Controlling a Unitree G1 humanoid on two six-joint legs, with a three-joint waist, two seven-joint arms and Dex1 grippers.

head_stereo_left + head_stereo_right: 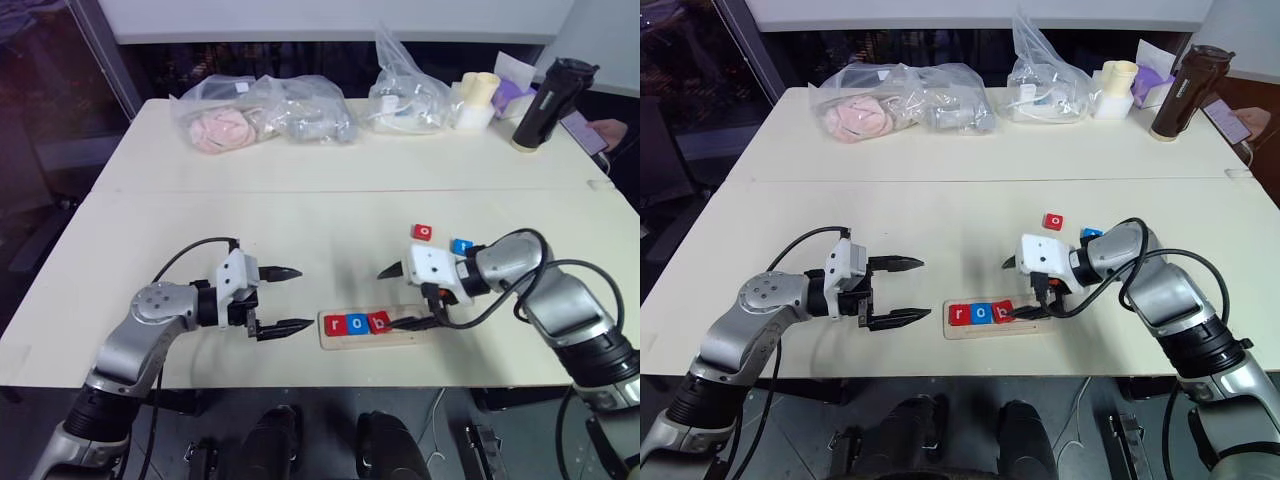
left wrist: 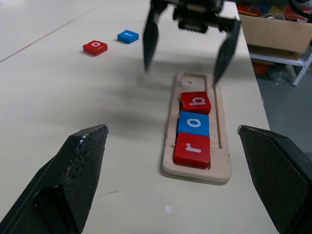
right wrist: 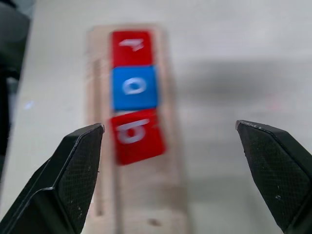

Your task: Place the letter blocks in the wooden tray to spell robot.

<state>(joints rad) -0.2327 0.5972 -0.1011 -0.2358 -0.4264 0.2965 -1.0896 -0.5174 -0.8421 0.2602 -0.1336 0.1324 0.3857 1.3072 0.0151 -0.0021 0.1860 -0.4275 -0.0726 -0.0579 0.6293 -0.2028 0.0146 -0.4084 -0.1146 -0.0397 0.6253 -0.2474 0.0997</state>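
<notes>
The wooden tray (image 1: 408,335) lies near the table's front edge. It holds a red r block (image 1: 333,323), a blue o block (image 1: 356,323) and a red b block (image 1: 379,321) side by side; the b sits slightly askew (image 3: 136,136). A red o block (image 1: 423,232) and a blue t block (image 1: 461,246) lie loose on the table behind the tray's right end. My right gripper (image 1: 387,298) hovers open just above the b block, holding nothing. My left gripper (image 1: 302,297) stands open left of the tray, also empty.
Clear plastic bags (image 1: 265,112) (image 1: 405,95), a cream cup (image 1: 478,98) and a dark bottle (image 1: 545,100) line the table's far edge. A person's hand with a phone (image 1: 598,132) shows at the far right. Bare tabletop lies between them and the tray.
</notes>
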